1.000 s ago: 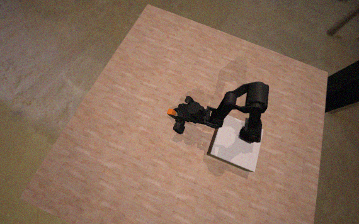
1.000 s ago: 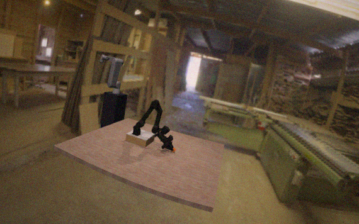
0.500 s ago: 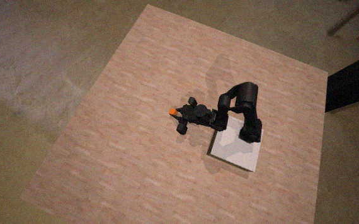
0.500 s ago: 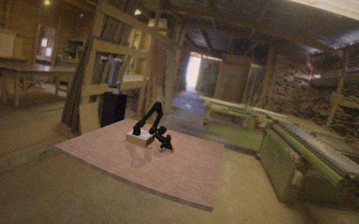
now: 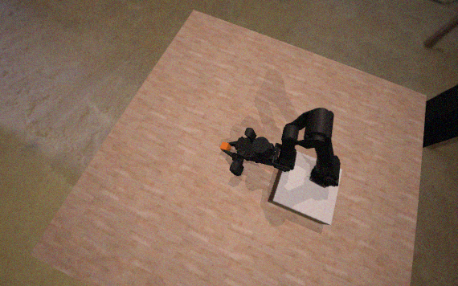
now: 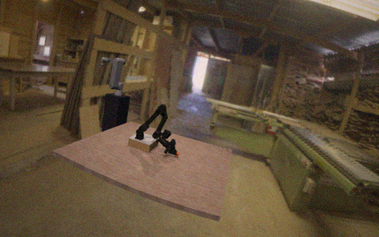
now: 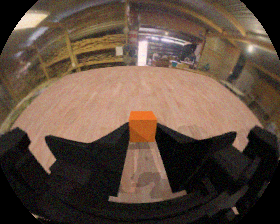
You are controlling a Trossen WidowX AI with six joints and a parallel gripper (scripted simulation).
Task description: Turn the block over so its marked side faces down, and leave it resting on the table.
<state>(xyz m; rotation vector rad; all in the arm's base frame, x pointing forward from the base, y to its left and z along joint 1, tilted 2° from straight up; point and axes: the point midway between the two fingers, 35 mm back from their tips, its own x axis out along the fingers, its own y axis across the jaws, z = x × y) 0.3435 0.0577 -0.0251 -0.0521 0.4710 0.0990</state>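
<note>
The small orange block (image 5: 225, 146) (image 6: 177, 154) (image 7: 142, 127) sits between the fingertips of my gripper (image 5: 227, 147) (image 6: 177, 154) (image 7: 141, 125). The gripper is shut on it, with one finger against each side in the wrist view. The block is level with the fingertips, and the gripper leans forward and down. The block is at or just above the table (image 5: 156, 181) (image 6: 185, 186) (image 7: 91, 100); I cannot tell whether it touches. No mark shows on its visible orange faces, and the faces against the fingers and underneath are hidden.
The arm stands on a white-topped box (image 5: 304, 209) (image 6: 143, 146) behind the gripper. A black pedestal (image 5: 453, 112) (image 6: 115, 111) stands beyond the table edge on the box's side. The arm casts shadows on the table around the gripper and box.
</note>
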